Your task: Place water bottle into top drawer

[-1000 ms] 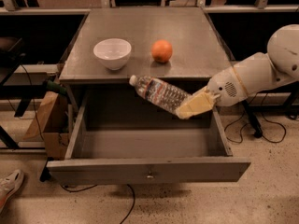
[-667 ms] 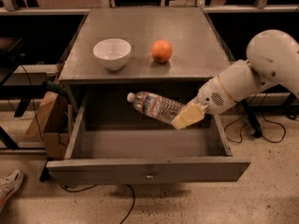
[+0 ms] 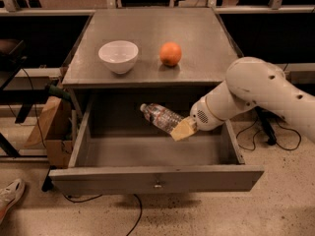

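The water bottle [image 3: 160, 116] is clear crinkled plastic with a white cap pointing up-left. My gripper [image 3: 181, 130] is shut on its base end and holds it tilted inside the open top drawer [image 3: 152, 178], above the drawer floor near the back right. The arm reaches in from the right over the drawer's right wall. The drawer is pulled fully out, its flat front panel with a small knob facing the camera.
A white bowl [image 3: 118, 56] and an orange fruit [image 3: 170, 53] sit on the cabinet top [image 3: 197, 38]. A cardboard box [image 3: 49, 127] stands left of the cabinet. Cables [image 3: 268, 132] lie on the floor at right. A shoe [image 3: 9, 196] shows at bottom left.
My gripper has lowered the bottle from the level of the cabinet's front edge down into the drawer, and the arm has dropped with it.
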Available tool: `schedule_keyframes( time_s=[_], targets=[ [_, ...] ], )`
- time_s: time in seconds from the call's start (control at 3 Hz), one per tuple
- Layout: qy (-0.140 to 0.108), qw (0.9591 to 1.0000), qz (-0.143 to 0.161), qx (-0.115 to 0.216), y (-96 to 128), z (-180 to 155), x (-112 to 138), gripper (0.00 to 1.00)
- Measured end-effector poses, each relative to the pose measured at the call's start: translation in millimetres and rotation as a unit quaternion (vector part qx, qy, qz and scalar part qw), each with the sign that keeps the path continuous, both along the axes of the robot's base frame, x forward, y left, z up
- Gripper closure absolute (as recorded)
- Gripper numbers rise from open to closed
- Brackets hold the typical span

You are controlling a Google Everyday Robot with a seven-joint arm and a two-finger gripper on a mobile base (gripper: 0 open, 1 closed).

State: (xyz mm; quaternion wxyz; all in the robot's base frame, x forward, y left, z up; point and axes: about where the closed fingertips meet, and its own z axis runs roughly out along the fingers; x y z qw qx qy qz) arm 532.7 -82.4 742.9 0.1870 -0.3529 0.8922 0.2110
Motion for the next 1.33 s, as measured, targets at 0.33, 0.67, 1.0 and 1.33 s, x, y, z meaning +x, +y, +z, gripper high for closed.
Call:
schedule_keyframes(
  time_s=[0.33,0.67,1.0,1.33],
  targets=[
    [-0.005,0.9979,-0.063,-0.012,19.7,-22.9,16.2,1.0],
    [-0.006,0.9938,-0.109,-0.022,41.8,-41.9,26.9,0.84],
    [0.001,0.9895,-0.141,-0.032,60.4,-58.3,32.9,0.61],
    [0.009,0.9862,-0.161,-0.039,70.5,-71.9,35.0,0.37]
  ],
)
